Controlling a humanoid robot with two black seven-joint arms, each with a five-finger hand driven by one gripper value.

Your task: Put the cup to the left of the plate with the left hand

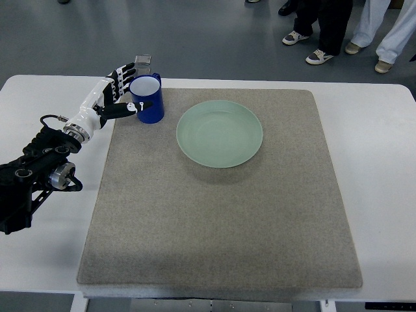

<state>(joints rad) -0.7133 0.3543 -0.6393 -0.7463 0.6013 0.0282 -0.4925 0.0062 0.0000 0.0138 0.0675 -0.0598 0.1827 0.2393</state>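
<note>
- A grey mat (221,214) fills the frame's middle on the white table (383,195).
- The pale green plate (220,133) lies upper centre.
- The left hand (116,94), upper left, holds its fingers open beside the blue cup (148,99).
- The cup stands upright just left of the plate; it looks rigid, light, probably smooth, best gripped round its wall.

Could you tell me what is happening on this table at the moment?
The robot's left hand is open beside a blue cup that stands upright at the far left corner of the grey mat, left of the pale green plate and apart from it. The plate lies empty on the mat, which covers most of the white table. The right arm is out of view. Several people's legs and shoes show on the floor beyond the table.
</note>
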